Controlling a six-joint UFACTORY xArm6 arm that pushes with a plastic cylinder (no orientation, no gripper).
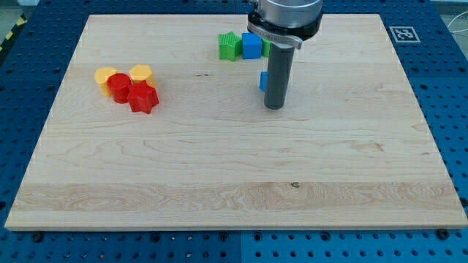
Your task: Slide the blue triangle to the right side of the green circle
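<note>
Camera view: a pale wooden tabletop (219, 161) lies on a blue perforated base (453, 109). My tip (274, 107) rests on the wood a little right of the middle, in the upper half. This end effector is a plain dark rod with nothing that opens or closes, and it holds nothing.

A sliver of blue block (262, 81) shows at the rod's left edge, touching it or just behind it; most of it is hidden, so I cannot tell its shape. It may be the blue triangle.

Toward the view's top, a green block (229, 46) with a ridged outline sits touching a blue cube (251, 46) on its right. Another bit of green (266, 47) peeks out just right of the cube, mostly hidden by the arm's housing (285, 18); its shape cannot be made out.

Well apart, at the view's left, four blocks cluster together: two yellow blocks (106, 74) (140, 73) behind, a red round block (119, 87) between them, and a red star (144, 97) in front, touching its neighbours.

A fiducial marker (401, 33) sits on the blue base, just right of the tabletop's top right corner.
</note>
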